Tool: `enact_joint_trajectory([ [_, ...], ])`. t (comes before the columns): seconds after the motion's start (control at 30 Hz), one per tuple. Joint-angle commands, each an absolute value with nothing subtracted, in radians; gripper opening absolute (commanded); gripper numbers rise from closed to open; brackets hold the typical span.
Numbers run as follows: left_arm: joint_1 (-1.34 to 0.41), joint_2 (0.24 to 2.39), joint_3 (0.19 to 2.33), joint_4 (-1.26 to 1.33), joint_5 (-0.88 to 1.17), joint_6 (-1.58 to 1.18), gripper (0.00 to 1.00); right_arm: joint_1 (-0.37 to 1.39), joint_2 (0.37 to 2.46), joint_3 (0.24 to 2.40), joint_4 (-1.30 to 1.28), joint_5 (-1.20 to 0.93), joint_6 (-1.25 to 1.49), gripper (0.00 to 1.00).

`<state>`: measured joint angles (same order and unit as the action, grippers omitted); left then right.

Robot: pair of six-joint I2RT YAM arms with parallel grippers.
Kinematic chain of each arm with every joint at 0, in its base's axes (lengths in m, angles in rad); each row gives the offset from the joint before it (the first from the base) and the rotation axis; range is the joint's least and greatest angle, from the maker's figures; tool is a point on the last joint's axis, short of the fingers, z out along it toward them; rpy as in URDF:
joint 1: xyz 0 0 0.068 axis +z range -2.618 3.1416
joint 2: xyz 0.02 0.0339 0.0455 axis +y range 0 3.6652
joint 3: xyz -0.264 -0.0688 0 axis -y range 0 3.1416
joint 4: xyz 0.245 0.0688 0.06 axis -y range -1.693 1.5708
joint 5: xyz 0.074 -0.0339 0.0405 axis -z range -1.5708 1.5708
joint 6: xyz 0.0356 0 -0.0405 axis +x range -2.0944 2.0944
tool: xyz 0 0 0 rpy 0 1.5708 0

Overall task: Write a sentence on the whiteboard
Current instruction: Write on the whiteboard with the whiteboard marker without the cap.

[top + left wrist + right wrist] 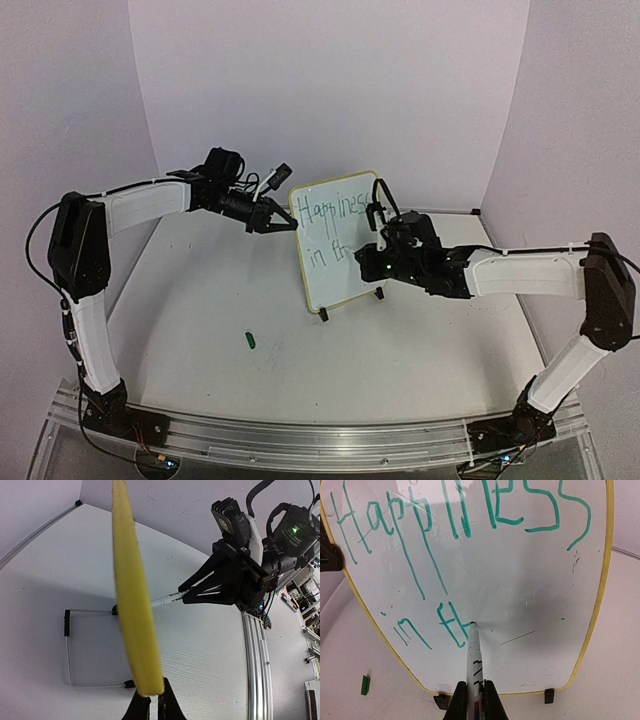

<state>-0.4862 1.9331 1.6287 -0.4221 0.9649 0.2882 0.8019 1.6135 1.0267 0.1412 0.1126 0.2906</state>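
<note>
1. Whiteboard (340, 275) stands tilted back on the table (200, 300), between the two arms.
2. The left gripper (151, 695) pinches its yellow left edge.
3. The right gripper (474, 687) clamps a marker (473, 655), its tip touching the board.
4. The sentence (335, 210) reads "Happiness", then "in th" below.
5. A green cap (249, 341) lies on the table nearby.

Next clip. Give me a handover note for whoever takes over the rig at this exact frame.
Left gripper: shut on the left frame edge of the whiteboard, which stands on the table.
Right gripper: shut on the marker, tip touching the board just after "th".
Done: the sentence reads "Happiness" on top, "in th" below.
Left: finish the second line. The green cap lies on the table in front of the board.
</note>
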Motion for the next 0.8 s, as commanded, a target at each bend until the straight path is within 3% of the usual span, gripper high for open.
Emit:
enact_joint_trajectory([
  [0.0, -0.511, 1.944, 1.627, -0.542, 0.948, 0.300, 0.00, 0.797, 1.591, 1.018, 0.160, 0.163, 0.311, 0.00],
  [0.77, -0.512, 1.946, 1.628, -0.542, 0.950, 0.300, 0.00, 0.798, 1.522, 0.954, 0.173, 0.118, 0.338, 0.00],
])
